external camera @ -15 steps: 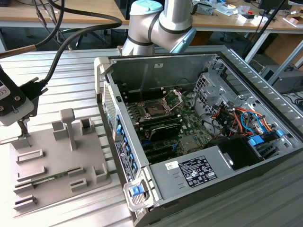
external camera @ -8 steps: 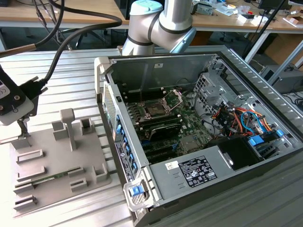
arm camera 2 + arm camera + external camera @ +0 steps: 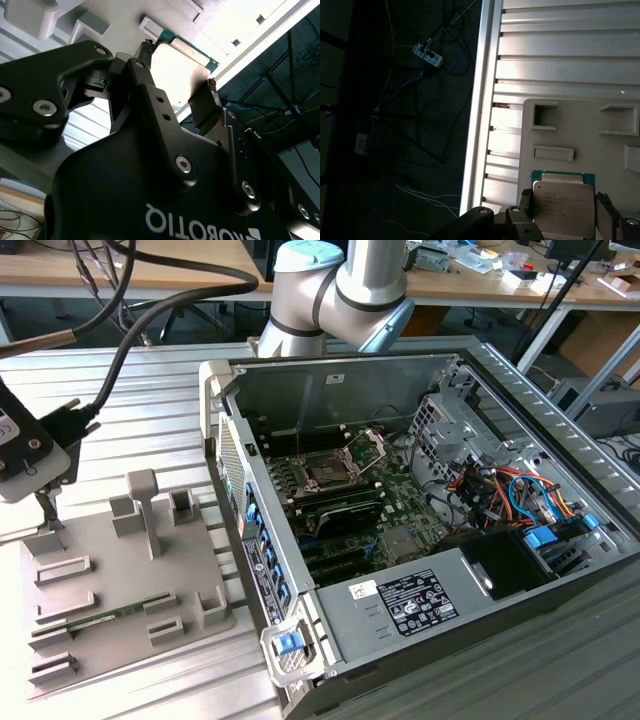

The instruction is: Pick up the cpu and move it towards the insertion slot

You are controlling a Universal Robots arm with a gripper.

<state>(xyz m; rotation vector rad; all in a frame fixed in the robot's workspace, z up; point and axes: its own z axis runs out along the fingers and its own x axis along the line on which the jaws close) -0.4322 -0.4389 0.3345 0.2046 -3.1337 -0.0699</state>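
My gripper [image 3: 563,196] is raised above the corner of the grey tray [image 3: 580,130] with the cpu [image 3: 563,207] between its fingers [image 3: 525,199]. In both wrist views the fingers sit against two opposite edges of the chip, so the gripper is closed to chip width and gripping it. The cpu is face up, with a pale metal lid on a green board. It is over the tray next to a small raised block, and it is lifted off, not resting there. The second wrist view shows the same grip: gripper [image 3: 179,66], cpu [image 3: 176,70] bright between the black fingers. In the exterior view the gripper [image 3: 45,510] is at that view's far left, over the tray [image 3: 120,580] on the ribbed metal bench [image 3: 150,430]. The insertion slot [image 3: 330,468] is well apart from it, toward that view's right, inside the open computer case [image 3: 450,490]. Its metal frame plate is hinged up. A thin green memory stick [image 3: 105,618] lies in a tray groove. My arm [image 3: 340,290] stands behind the case.
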